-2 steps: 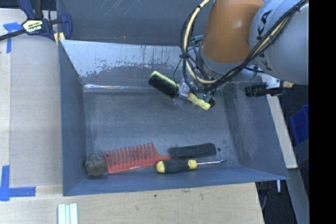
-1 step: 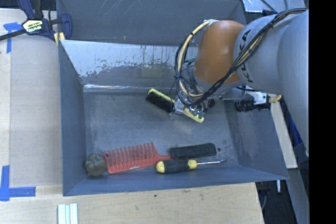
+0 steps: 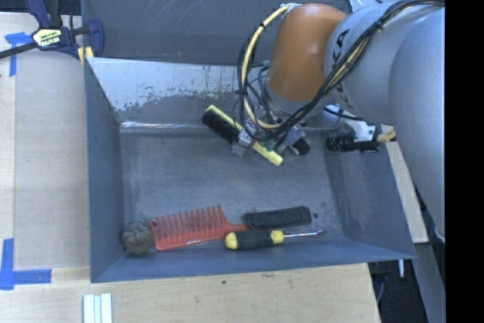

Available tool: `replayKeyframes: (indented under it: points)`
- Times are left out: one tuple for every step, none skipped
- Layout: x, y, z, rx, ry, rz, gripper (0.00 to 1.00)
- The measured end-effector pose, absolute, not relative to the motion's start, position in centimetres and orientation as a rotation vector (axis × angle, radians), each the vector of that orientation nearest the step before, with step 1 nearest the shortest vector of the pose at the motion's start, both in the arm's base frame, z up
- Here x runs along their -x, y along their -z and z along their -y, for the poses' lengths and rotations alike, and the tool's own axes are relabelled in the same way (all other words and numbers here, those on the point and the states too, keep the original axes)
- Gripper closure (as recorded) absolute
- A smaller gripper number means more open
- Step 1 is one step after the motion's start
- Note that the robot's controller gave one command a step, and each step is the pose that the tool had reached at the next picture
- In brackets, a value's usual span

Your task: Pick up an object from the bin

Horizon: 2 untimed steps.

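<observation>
Gripper [image 3: 249, 138] clenched on brush [image 3: 218, 122]: black w/ yellow trim, stick-shaped, gripped approx mid-length. Black head pokes out up-left, yellow tip down-right. Brush is at back of bin [image 3: 106, 163], near foot of back wall [image 3: 174, 83], lying diag. Can't tell if it's off the floor or touching

Step in hand (my read): secure + lift. To do it well:
- keep grip firm, go straight up, no sideways drag
- back wall is close on head side, so a swing could knock the head & twist brush in the jaws
- grip is near middle so shd balance ok; if one end droops, better set down & re-grip than carry on

Pose: arm in from right, wrist w/ orange cover [image 3: 302, 49] bent down over gripper. Cables [image 3: 253, 64] loop on its left side & hang near the grasp, so poss snag risk

Rest lies well apart along front wall: red comb [image 3: 189, 228] w/ grey lump [image 3: 136, 239] at its left end, black bar [image 3: 277, 218], screwdriver [image 3: 255, 240] just beside bar. Lift path looks free of clutter
</observation>
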State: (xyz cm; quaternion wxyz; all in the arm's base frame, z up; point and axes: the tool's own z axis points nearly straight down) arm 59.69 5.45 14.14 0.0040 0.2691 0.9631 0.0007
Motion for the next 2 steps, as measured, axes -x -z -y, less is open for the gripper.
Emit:
replayKeyframes:
  points:
    - [-59.7,-14.1,-5.4,-0.842,-0.002,-3.018,1.0]
    - [-59.5,-25.1,-5.8,-0.831,-0.001,-3.023,1.0]
